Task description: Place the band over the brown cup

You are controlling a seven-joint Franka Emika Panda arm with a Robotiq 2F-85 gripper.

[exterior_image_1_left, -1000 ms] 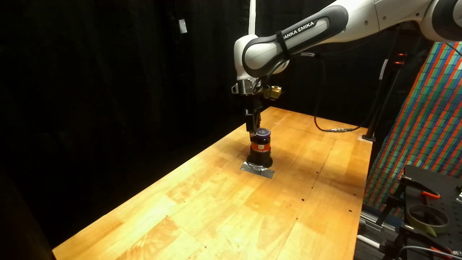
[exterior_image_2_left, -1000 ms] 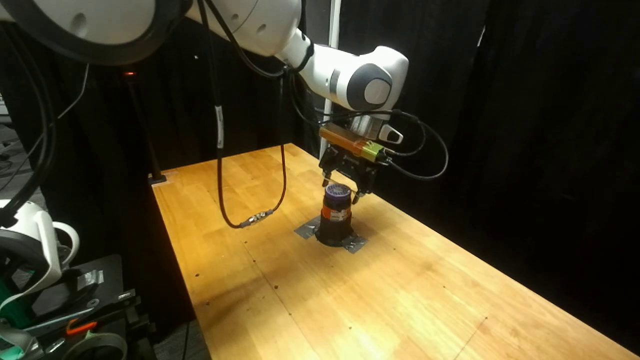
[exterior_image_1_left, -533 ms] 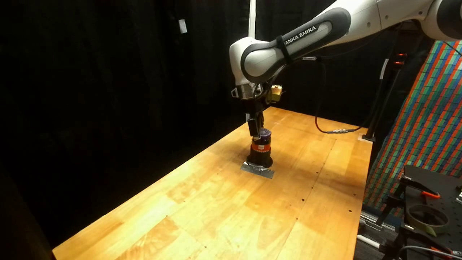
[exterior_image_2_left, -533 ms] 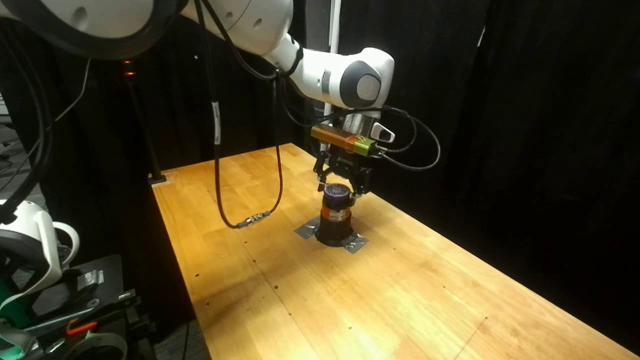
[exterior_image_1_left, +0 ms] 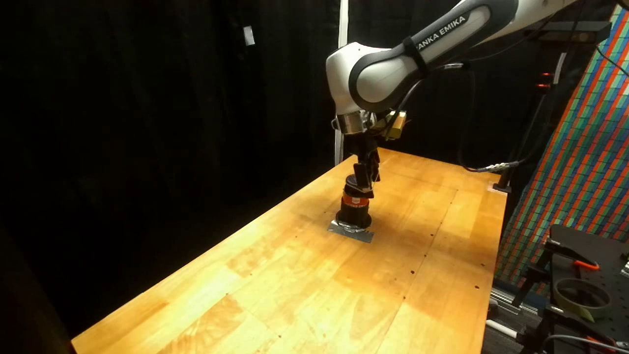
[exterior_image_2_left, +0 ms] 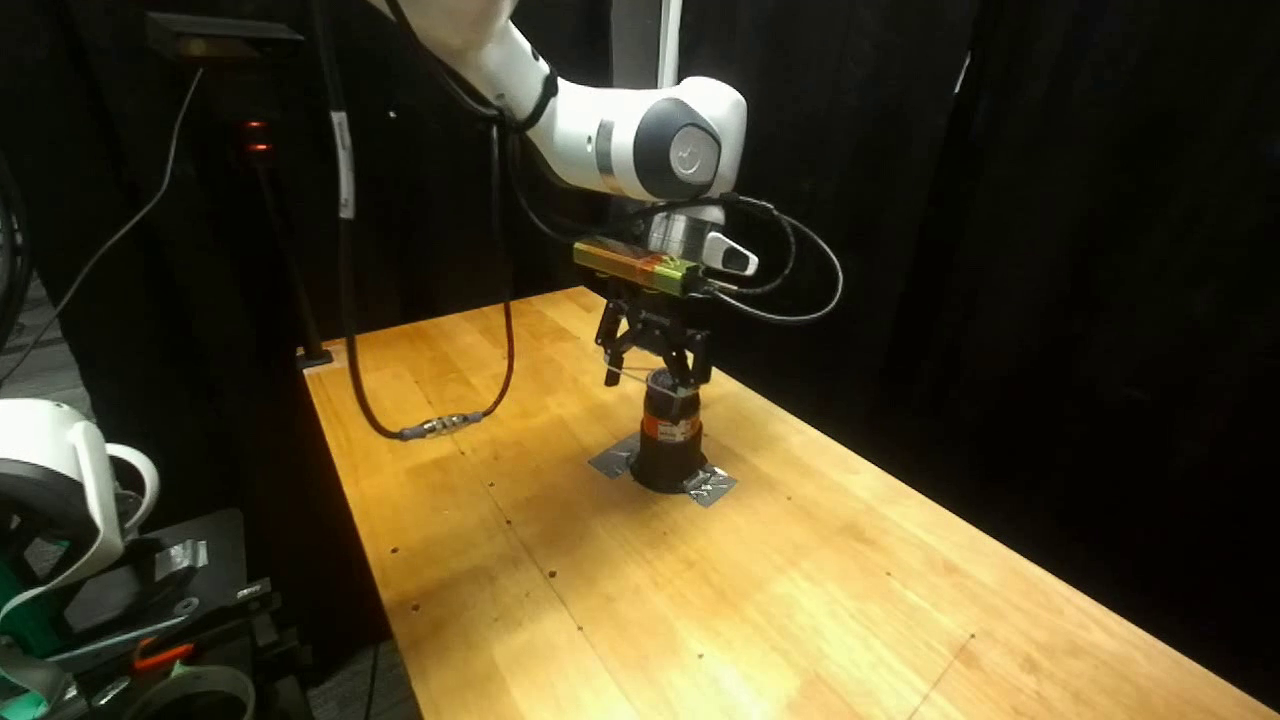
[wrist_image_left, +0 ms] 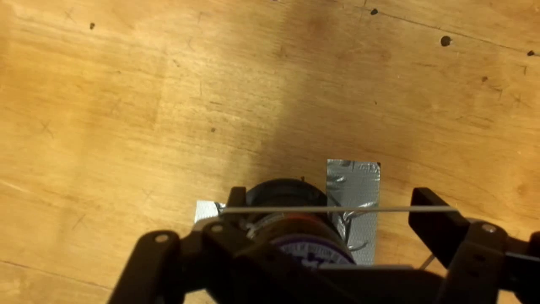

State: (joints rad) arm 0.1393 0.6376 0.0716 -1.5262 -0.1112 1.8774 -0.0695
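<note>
The spread gripper [wrist_image_left: 330, 199] stretches the band [wrist_image_left: 392, 209] off-centre to the brown cup [exterior_image_2_left: 671, 432], so lowering could snag its top.

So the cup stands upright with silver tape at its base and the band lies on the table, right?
Not the band: the wrist view shows it stretched between the fingers of the open gripper, above the table. The cup does stand upright, with silver tape at its base.
</note>
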